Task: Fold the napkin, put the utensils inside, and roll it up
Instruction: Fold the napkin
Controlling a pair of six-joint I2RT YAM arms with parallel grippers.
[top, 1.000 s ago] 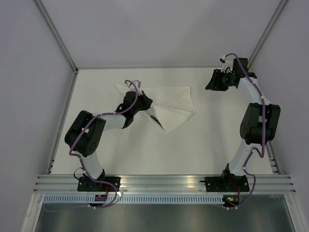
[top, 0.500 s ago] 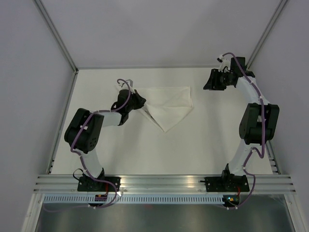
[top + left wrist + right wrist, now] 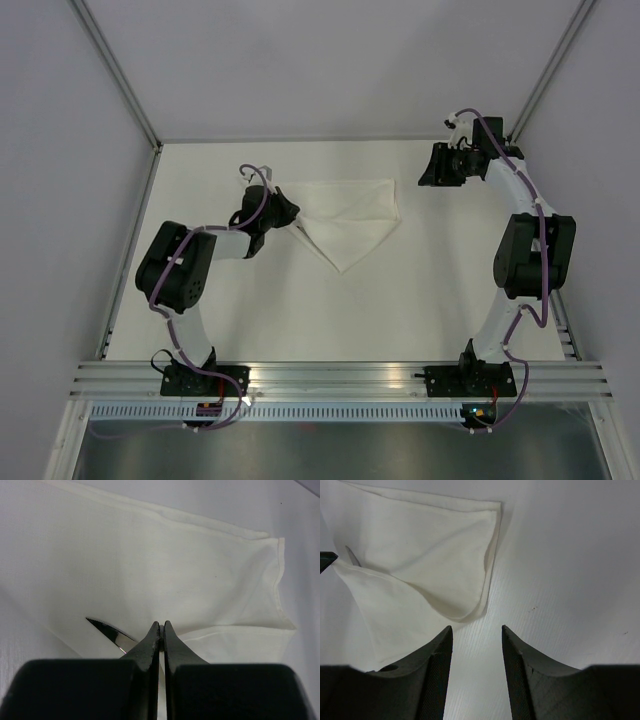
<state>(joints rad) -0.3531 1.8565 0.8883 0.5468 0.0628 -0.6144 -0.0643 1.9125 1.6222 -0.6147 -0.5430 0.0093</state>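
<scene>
The white napkin (image 3: 352, 215) lies folded in a rough triangle on the table, point toward me. It also shows in the left wrist view (image 3: 165, 565) and the right wrist view (image 3: 425, 550). My left gripper (image 3: 290, 213) is shut on the napkin's left corner, a sliver of cloth pinched between the tips (image 3: 161, 626). The knife's silver blade (image 3: 107, 632) pokes out from under the cloth just left of those tips; its tip shows in the right wrist view (image 3: 352, 556), its handle is hidden. My right gripper (image 3: 432, 170) is open and empty (image 3: 476, 628), to the right of the napkin.
The white table (image 3: 430, 290) has a metal rail along its left edge (image 3: 130, 250) and grey walls behind. The napkin's right edge (image 3: 492, 545) lies a short way from my right fingers.
My left gripper has moved left and back with the napkin corner in it, drawing the cloth over the knife. The knife's dark handle no longer shows from above. The right gripper shifted slightly.
</scene>
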